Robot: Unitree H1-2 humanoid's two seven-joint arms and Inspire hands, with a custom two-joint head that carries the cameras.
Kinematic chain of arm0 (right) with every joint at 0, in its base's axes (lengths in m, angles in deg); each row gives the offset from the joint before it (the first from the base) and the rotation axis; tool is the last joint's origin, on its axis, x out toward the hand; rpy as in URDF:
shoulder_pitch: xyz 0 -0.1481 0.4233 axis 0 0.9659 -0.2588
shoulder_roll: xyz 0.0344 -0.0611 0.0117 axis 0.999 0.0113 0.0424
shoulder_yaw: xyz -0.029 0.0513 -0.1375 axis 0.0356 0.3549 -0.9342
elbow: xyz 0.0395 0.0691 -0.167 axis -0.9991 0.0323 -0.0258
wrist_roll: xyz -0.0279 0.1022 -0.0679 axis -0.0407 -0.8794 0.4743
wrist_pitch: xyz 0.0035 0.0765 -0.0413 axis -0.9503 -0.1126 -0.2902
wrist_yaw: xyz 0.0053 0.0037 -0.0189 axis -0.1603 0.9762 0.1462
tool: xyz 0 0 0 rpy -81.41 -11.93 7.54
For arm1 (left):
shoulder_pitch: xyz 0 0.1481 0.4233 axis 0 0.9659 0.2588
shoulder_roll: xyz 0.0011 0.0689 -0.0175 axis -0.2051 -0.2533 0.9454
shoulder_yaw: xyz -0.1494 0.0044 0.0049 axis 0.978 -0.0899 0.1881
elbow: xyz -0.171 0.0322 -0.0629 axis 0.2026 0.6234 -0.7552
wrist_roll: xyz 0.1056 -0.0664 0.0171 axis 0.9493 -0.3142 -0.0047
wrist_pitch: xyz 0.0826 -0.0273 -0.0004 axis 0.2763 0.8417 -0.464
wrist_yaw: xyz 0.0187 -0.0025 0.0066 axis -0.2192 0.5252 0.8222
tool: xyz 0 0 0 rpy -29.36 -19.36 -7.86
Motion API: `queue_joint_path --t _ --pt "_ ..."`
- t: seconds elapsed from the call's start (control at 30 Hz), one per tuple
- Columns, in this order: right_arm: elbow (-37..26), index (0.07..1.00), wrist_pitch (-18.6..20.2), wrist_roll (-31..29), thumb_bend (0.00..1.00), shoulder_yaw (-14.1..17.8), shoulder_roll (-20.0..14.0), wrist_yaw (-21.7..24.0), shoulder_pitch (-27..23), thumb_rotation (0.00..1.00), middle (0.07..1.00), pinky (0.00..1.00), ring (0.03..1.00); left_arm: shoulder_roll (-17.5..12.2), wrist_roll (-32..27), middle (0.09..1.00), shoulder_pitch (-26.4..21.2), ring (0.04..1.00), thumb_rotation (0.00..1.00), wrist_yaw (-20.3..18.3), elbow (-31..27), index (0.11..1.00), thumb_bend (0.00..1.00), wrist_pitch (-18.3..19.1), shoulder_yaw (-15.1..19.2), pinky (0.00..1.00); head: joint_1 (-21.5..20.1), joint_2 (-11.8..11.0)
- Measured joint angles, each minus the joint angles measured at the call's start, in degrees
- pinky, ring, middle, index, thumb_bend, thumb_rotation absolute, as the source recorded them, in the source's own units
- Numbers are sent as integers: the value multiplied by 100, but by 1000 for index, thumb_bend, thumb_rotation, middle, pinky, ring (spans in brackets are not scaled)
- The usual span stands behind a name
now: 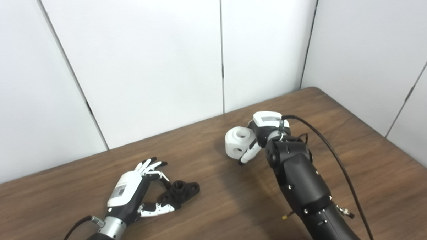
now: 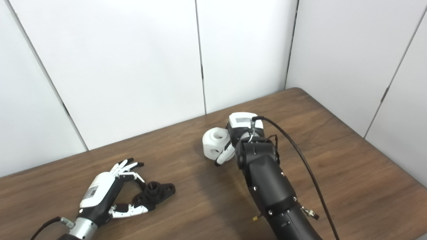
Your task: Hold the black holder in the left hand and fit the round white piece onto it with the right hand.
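Left hand (image 1: 132, 188) is lying low on the brown worktop (image 1: 378, 171), fingers (image 1: 152, 165) spread, thumb reaching out along the surface. Black holder (image 1: 180, 191) is sitting flat on the worktop just right of that hand; thumb tip and one fingertip are touching its near end. Not lifted, but gripped at that end.

Right hand (image 1: 262, 134) is wrapping around the round white piece (image 1: 237, 142), thumb pressing on its near side, holes in the piece facing up and toward the camera. Piece is looking slightly raised off the worktop, well apart from the holder.

Labels: a small grey square sticker, QR-like, is showing on the back of the left hand, and a grey patch on the back of the right hand. Both are too blurred to read. A black cable (image 1: 328, 148) is running along the right arm.
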Motion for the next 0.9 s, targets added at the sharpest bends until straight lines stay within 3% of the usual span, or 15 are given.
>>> queue_joint_path --t 0.2,0.23,0.27,0.3,0.4,0.7,0.9 --pt "0 623 0 -193 786 37 18 -531 52 239 761 636 749 0 0 885 6 979 76 -14 -14 475 523 2 6 1000 17 27" --pt "-1 532 -1 -293 608 75 37 -745 72 177 739 658 752 -1 0 886 13 980 76 -28 -29 475 523 5 11 1000 17 27" --pt "-1 517 0 -345 577 105 52 -866 87 166 735 663 752 -2 0 886 19 980 76 -34 -35 475 523 7 15 1000 17 27" --pt "0 501 0 -416 549 141 73 -1052 107 154 666 619 684 -4 0 887 23 981 76 -43 -42 475 523 12 20 1000 9 53" --pt "1 485 1 -565 523 199 156 -1557 197 141 588 588 622 -6 0 888 30 980 76 -53 -51 475 523 20 26 1000 9 53" --pt "159 485 1 -786 522 234 203 -2252 223 139 619 641 656 -3 11 881 29 972 76 -25 -44 475 523 9 27 1000 35 88" --pt "168 484 -5 -1222 523 154 129 -2625 227 137 603 609 633 -1 14 884 30 973 77 -38 -53 475 523 24 26 1000 237 150"
